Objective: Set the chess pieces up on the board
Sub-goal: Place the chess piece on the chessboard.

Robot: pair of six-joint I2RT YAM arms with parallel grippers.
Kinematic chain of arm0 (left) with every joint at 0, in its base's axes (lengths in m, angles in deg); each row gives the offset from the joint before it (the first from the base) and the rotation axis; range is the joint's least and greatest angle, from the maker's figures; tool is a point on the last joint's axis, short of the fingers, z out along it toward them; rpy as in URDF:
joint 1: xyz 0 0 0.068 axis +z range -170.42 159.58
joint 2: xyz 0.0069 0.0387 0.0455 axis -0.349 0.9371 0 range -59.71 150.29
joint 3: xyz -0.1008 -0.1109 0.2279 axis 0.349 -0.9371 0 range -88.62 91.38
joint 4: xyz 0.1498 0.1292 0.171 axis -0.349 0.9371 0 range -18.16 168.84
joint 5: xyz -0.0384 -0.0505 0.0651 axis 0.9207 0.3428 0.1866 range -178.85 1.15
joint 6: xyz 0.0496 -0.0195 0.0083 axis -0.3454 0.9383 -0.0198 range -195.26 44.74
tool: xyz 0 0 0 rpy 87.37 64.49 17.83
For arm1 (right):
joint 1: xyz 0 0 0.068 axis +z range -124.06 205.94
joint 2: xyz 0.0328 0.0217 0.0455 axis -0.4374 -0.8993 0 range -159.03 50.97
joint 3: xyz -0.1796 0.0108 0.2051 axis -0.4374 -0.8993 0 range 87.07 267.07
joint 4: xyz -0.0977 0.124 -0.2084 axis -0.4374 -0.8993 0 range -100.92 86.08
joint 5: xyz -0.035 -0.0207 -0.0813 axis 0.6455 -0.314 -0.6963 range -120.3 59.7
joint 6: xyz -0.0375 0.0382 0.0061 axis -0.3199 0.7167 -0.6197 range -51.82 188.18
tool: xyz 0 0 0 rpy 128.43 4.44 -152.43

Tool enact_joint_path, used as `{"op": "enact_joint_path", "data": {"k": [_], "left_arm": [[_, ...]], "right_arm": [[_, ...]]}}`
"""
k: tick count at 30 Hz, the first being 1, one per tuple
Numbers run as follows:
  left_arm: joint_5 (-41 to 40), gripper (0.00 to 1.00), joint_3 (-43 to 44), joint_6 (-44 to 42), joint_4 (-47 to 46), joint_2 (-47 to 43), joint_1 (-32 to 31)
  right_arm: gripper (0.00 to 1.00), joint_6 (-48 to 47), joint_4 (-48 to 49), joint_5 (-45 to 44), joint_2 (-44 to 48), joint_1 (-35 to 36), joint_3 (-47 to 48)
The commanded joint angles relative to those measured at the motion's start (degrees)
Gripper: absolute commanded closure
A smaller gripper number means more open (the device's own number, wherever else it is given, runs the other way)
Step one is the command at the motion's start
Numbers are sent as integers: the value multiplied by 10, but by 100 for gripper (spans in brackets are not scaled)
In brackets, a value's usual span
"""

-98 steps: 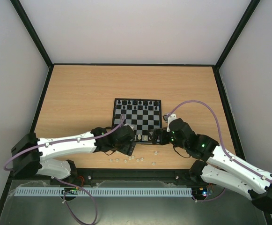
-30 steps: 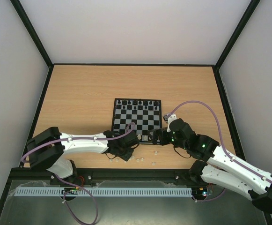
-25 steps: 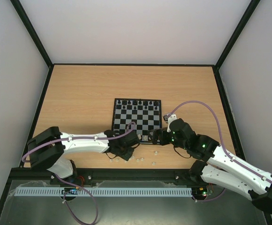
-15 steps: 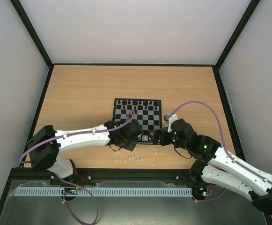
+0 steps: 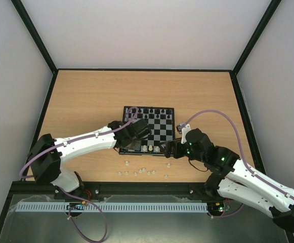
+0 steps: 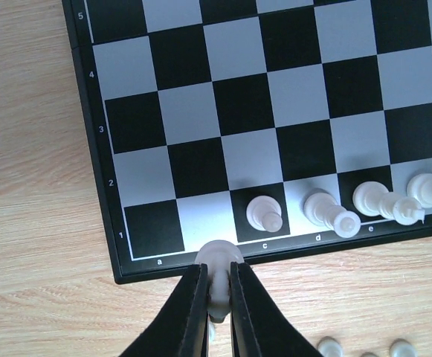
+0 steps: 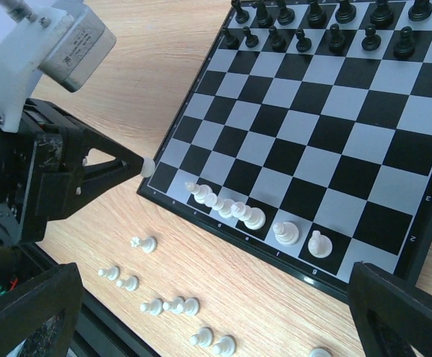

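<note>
Pinching a white piece [image 6: 219, 255], left hand [image 6: 217, 277] half hiding it, board [image 6: 305, 97] cropped.

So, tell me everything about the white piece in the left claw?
The piece is tiny, cream-white and glossy like plastic. The left gripper is shut on it, black fingers pinching both sides, so only a rounded end shows; its type can't be told. It hangs at the board's near edge by square b1; whether it touches the board is unclear.
</note>
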State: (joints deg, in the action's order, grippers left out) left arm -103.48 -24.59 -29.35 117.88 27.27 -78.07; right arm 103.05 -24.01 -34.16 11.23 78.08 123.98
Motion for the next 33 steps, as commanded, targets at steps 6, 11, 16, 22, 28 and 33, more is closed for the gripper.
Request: {"op": "enact_joint_path", "data": {"k": [6,11,16,22,28,33], "left_arm": [[6,92,-46,0,-41,23,17],[8,92,-59,-11,-58,36,25],[19,92,-63,-12,-71,44,26],[26,92,-62,-12,-75,52,26],[34,92,-64,-9,-78,64,26],[32,90,-64,-9,-78,70,26]], "right_arm": [[2,-8,8,9,5,-2,-4],[2,-8,8,8,2,-2,-4],[2,-7,8,4,1,-2,-5],[2,-7,10,4,-1,-1,-5],[2,-7,9,7,0,-1,-6],[2,-7,9,9,1,-1,-7]]}}
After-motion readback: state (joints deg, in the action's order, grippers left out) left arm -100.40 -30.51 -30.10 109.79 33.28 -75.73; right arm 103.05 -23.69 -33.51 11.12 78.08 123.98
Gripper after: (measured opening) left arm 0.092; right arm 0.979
